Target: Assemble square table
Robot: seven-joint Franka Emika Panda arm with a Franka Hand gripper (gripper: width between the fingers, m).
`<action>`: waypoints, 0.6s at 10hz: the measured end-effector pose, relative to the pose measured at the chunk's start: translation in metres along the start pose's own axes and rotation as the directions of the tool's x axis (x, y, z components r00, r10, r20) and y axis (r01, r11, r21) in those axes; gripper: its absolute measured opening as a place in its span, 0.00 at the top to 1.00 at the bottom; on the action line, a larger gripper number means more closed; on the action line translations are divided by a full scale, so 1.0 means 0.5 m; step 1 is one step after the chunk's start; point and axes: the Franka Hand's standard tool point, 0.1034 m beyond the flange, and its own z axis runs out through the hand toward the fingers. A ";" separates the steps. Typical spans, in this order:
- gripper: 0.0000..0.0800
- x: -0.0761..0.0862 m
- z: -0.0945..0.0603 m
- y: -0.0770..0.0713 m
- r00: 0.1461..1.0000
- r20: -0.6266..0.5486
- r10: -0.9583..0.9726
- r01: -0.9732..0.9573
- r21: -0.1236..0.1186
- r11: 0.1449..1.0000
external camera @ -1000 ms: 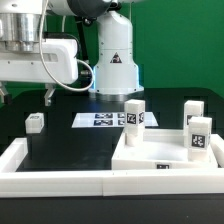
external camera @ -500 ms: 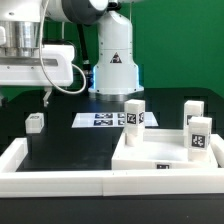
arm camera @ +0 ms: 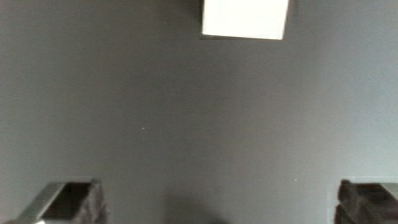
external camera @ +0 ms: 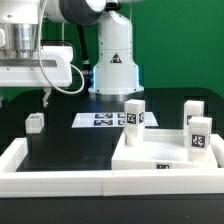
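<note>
While the fingers [arm camera: 214,203] stand fully spread and empty above the black worktop [external camera: 70,150], a loose leg [external camera: 36,122] lies apart from the square top [external camera: 165,160] — three legs [external camera: 134,113] already upright on it — probably the next pickup.

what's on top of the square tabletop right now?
Three upright white legs stand on the tabletop: one at the back left in the exterior view, two at its right. Whether they are screwed in is hidden at their bases.
</note>
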 end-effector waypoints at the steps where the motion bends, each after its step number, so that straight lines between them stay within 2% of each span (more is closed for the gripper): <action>1: 0.19 -0.003 0.008 -0.006 0.999 0.041 0.000 -0.001 0.018 1.000; 4: 0.19 -0.023 0.037 -0.026 0.981 0.192 -0.005 -0.003 0.040 0.999; 6: 0.19 -0.029 0.059 -0.028 0.961 0.275 0.007 -0.011 0.013 1.000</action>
